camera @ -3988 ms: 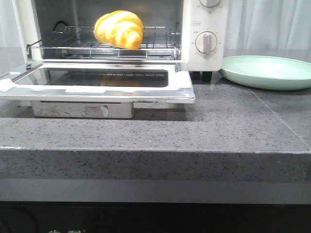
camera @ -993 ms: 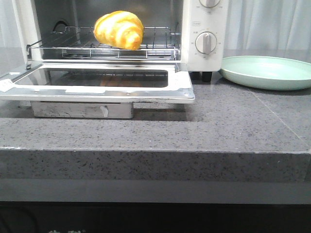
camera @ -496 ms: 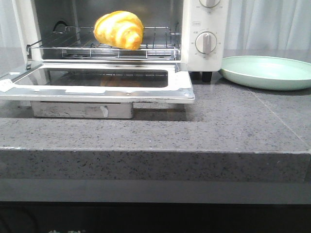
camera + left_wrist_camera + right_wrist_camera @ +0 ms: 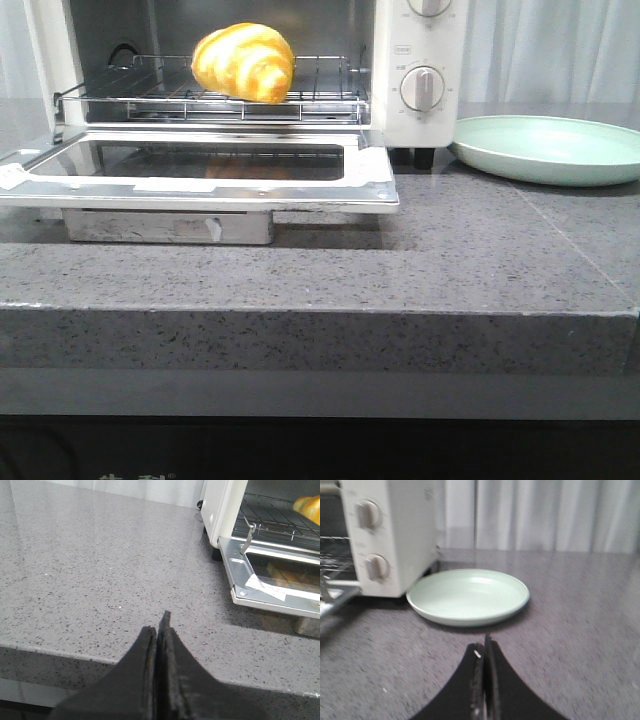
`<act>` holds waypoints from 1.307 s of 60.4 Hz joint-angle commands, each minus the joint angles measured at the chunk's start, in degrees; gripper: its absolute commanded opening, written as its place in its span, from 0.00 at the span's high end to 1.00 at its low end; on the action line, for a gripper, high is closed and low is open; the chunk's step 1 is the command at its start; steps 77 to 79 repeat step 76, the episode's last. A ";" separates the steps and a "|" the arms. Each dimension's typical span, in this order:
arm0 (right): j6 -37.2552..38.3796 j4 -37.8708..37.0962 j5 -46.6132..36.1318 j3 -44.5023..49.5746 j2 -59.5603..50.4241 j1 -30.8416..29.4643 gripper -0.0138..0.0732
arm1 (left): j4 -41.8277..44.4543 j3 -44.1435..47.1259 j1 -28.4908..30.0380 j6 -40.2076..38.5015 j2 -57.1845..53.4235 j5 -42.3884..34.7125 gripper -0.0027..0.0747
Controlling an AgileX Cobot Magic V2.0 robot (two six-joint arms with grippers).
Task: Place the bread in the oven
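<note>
Already the bread (image 4: 244, 62) sits on the rack inside the oven (image 4: 420, 70) at the bench's (image 4: 400, 270) far left, both grippers pressed together, empty; closing the door (image 4: 200, 170) seemingly remains.

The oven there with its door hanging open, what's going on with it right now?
Nothing is being handled at this moment. The bread sits on the wire rack inside the oven, whose door lies folded down and open. The pale green plate beside the oven is empty. The left gripper and the right gripper are both shut, holding nothing, low near the front edge of the counter and apart from the oven.
</note>
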 commanded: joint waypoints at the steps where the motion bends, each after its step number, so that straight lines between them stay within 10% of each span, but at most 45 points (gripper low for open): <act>1: -0.86 0.83 -5.19 1.85 -2.35 -1.18 0.92 | -0.16 0.33 0.13 -0.43 -0.95 -4.66 0.99; 79: -0.84 2.18 4.34 4.22 -7.22 -3.16 0.92 | -0.16 0.33 0.13 -0.43 -0.95 -4.66 0.99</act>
